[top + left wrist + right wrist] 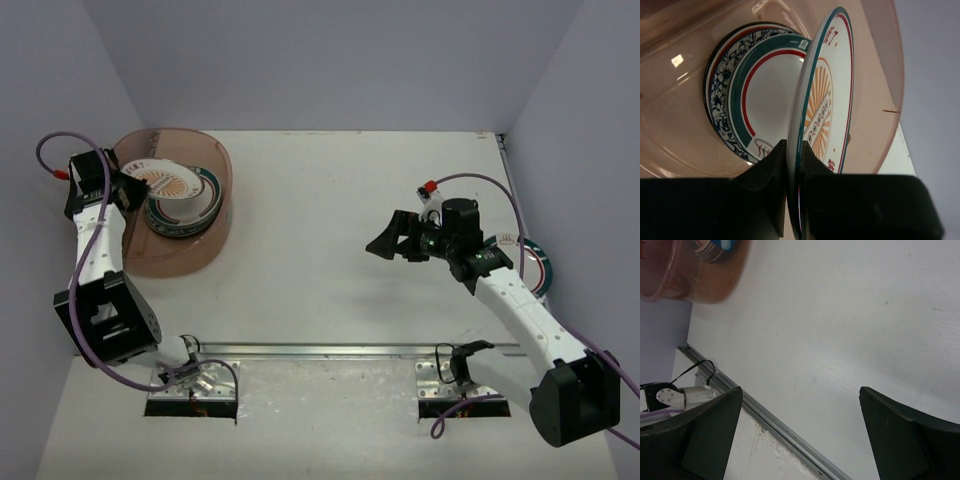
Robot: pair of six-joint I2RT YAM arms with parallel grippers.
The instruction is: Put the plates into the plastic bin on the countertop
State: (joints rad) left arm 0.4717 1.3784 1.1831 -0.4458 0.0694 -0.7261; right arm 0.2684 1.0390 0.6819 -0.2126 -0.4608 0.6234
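Observation:
The reddish-brown plastic bin (215, 235) stands at the far left of the white countertop (330, 260) and holds a stack of plates (205, 215). My left gripper (128, 188) is shut on the rim of an orange sunburst plate (172, 182), held tilted above that stack. In the left wrist view this plate (826, 107) stands edge-on between my fingers (771, 165), with a green-and-red rimmed plate (771, 97) and a blue floral plate (717, 90) behind it. My right gripper (388, 240) is open and empty above mid-table. One more plate (538, 265) lies at the right edge, partly hidden by the right arm.
A metal rail (330, 351) runs along the countertop's front edge, also seen in the right wrist view (765, 417). Grey walls enclose the table on the left, back and right. The bin shows at the top left of the right wrist view (695, 282).

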